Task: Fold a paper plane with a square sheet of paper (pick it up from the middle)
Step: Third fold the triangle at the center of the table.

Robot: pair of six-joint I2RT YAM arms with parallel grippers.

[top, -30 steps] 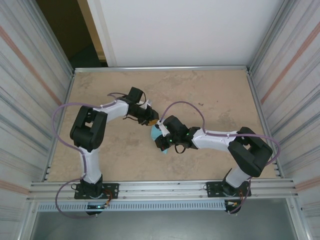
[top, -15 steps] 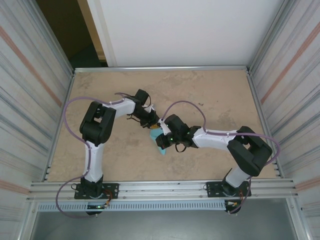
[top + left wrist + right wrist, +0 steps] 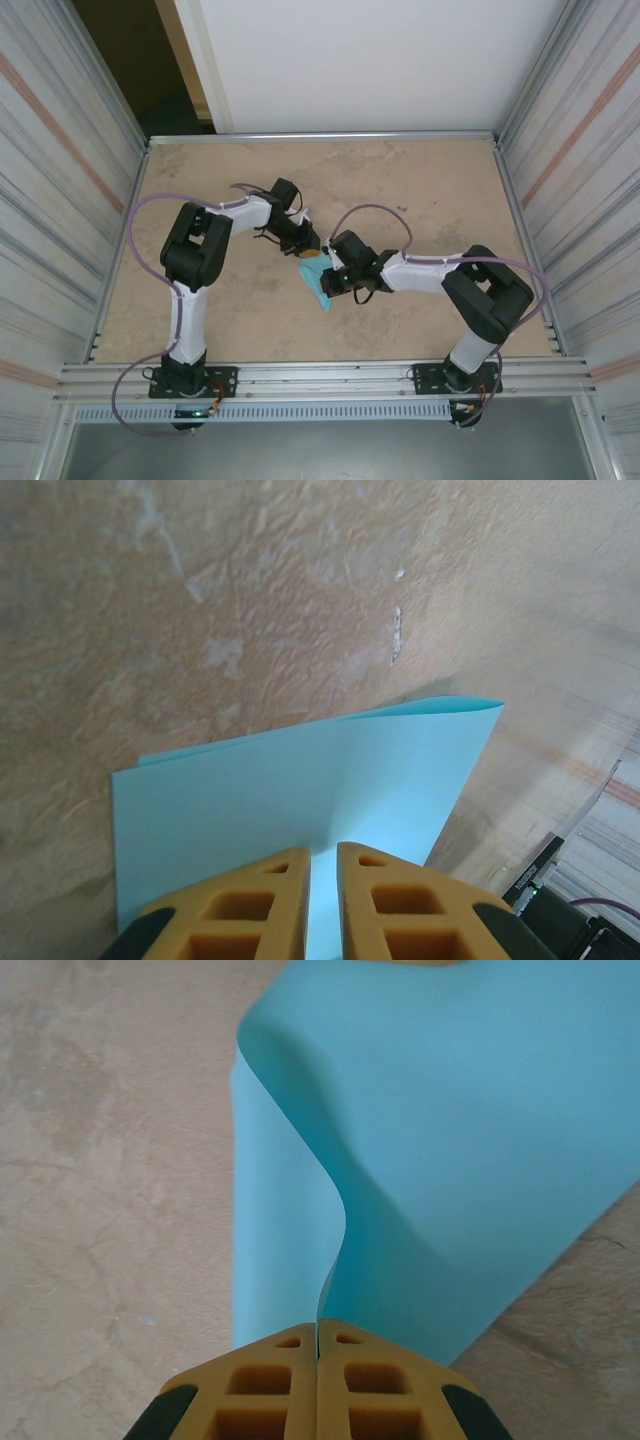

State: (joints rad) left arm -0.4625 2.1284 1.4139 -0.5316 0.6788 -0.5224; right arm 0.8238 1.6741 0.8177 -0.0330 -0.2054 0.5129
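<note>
The square sheet of paper (image 3: pixel 318 283) is light blue, folded over and bowed, and sits at mid-table between the two arms. My right gripper (image 3: pixel 327 277) is shut on its near edge. In the right wrist view the paper (image 3: pixel 470 1140) curves up and away from that gripper (image 3: pixel 317 1326). My left gripper (image 3: pixel 308 248) reaches in from the upper left. In the left wrist view its tips (image 3: pixel 322 855) rest over the paper (image 3: pixel 300 780) with a narrow gap between them and blue showing through. No finished paper plane is in view.
The beige table (image 3: pixel 420 190) is fenced by metal rails and ribbed walls on the left and right, and a smooth white panel at the back. Both arms' purple cables loop above their elbows. The right arm's wrist (image 3: pixel 360 272) lies close beside the left fingers.
The left arm has stretched toward the centre and brought its narrowing jaws down onto the paper. The right gripper has shifted slightly with the paper, which now shows more blue.
</note>
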